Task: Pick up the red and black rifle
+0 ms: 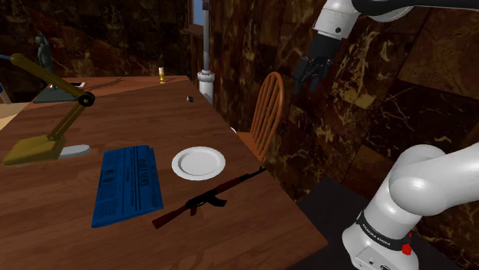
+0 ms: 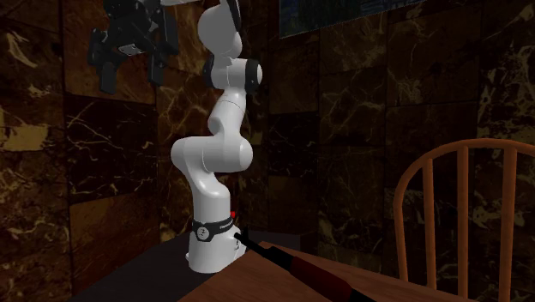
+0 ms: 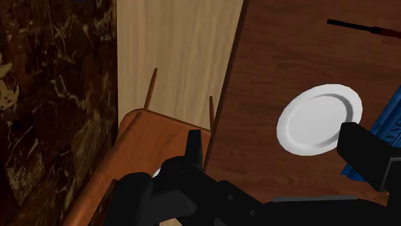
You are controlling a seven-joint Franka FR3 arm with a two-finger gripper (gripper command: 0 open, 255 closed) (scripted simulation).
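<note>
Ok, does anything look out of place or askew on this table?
The red and black rifle lies diagonally on the brown wooden table, beside the round white plate, its muzzle reaching the table's edge near the wooden chair. Nothing looks spilled or damaged.

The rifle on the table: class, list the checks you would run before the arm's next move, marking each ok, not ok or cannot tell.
1. Target found: ok. The rifle lies flat on the table, near its edge.
2. Gripper ready: ok. The gripper has its fingers apart, with nothing between them.
3. Gripper over target: not ok. It hangs high above the chair, off to one side of the rifle.
4. Neighbours clear: ok. The white plate and the blue paper appear apart from the rifle.
5. Fingers square across the rifle: cannot tell.
</note>
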